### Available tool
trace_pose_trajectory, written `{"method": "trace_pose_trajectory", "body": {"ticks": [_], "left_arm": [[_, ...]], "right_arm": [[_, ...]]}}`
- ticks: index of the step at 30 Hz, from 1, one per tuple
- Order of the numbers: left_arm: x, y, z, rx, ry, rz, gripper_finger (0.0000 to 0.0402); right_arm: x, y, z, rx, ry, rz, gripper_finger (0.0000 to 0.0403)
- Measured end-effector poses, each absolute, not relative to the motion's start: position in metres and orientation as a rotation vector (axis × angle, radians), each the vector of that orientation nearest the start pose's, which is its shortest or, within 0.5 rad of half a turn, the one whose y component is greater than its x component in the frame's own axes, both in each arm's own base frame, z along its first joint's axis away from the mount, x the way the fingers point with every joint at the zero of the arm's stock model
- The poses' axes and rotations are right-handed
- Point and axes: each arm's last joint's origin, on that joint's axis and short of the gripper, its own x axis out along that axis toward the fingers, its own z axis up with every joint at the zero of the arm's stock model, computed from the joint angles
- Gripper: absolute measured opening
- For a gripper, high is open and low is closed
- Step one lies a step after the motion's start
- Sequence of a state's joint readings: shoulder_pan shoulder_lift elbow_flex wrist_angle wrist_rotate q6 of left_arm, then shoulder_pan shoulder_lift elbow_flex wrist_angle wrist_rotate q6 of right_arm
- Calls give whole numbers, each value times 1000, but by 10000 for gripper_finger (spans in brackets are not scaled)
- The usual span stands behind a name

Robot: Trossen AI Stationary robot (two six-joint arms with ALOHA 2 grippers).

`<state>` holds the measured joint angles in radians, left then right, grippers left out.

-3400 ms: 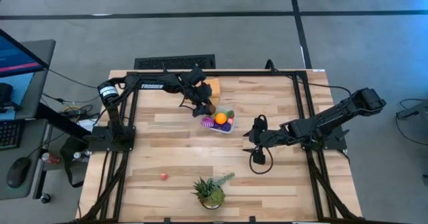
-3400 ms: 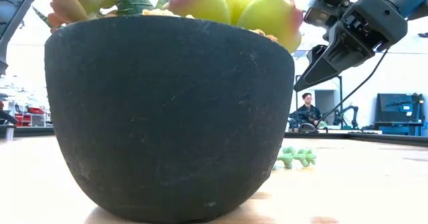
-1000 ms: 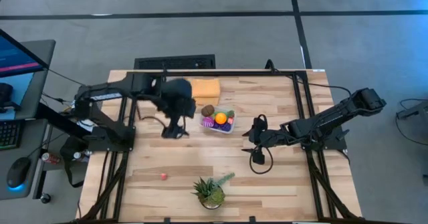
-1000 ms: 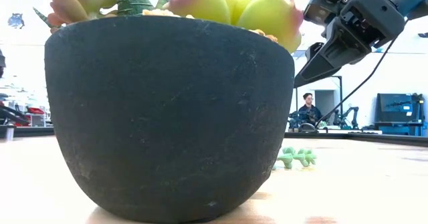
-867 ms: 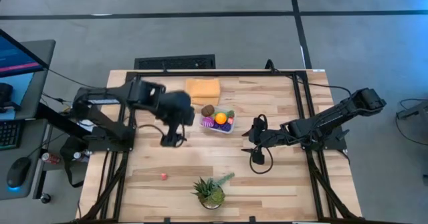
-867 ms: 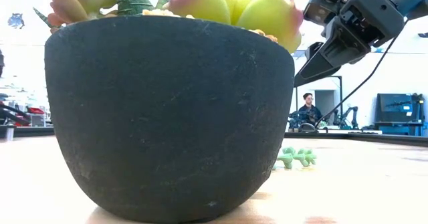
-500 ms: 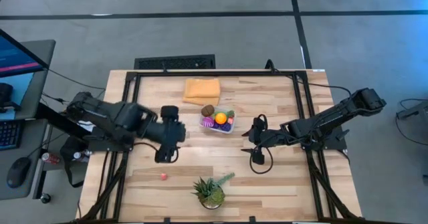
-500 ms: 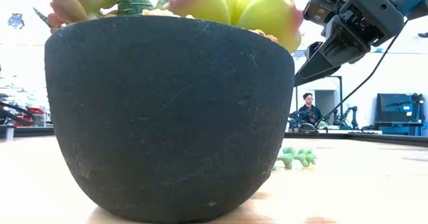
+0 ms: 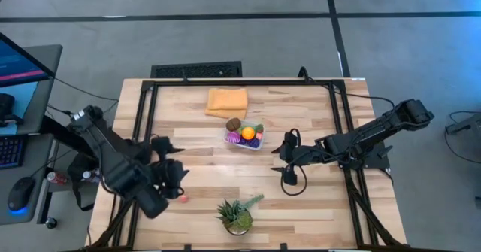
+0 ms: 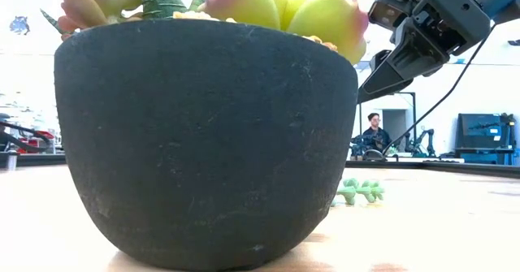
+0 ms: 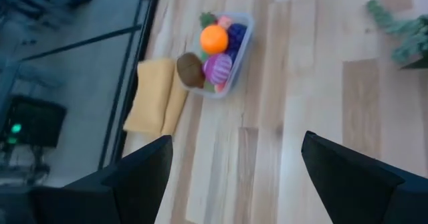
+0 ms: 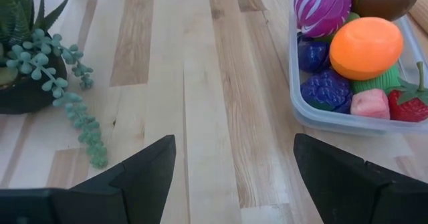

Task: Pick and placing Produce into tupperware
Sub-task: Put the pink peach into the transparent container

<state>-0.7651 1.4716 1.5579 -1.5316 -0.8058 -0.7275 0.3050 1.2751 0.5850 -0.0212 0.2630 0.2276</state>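
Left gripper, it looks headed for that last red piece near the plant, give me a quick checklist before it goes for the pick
1. Left gripper open and empty: ok.
2. Red piece lying loose on the table, beside the left gripper: ok.
3. Potted plant apart from the red piece: ok.
4. Tupperware room for one more: cannot tell, produce is already heaped above the rim.
5. Right gripper open, waiting clear of the tupperware: ok.
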Motion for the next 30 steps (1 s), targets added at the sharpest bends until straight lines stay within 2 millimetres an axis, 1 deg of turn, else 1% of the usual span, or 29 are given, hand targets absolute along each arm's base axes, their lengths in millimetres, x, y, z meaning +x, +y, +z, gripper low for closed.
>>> {"method": "trace_pose_trajectory", "body": {"ticks": [3,7,11,15,18,21,23,27,30], "left_arm": [[176,-159,335,318,888,432,322],[163,-165,305,258,879,476,322],[156,-172,279,193,875,475,322],[154,-175,262,152,845,479,322],[155,-175,255,126,832,482,322],[158,-173,255,97,824,506,322],[161,-169,255,33,789,558,322],[169,-160,256,-39,742,646,322],[176,-158,255,-67,793,632,322]], "right_arm": [[234,66,184,20,680,-37,296],[234,66,185,22,673,-37,296],[234,66,185,22,671,-36,296],[236,66,186,5,652,-26,296],[236,66,187,4,642,-24,296],[236,67,187,-7,639,-19,296],[236,67,187,-8,639,-19,296],[236,67,187,-9,639,-19,296],[236,67,187,-10,640,-19,296]]}}
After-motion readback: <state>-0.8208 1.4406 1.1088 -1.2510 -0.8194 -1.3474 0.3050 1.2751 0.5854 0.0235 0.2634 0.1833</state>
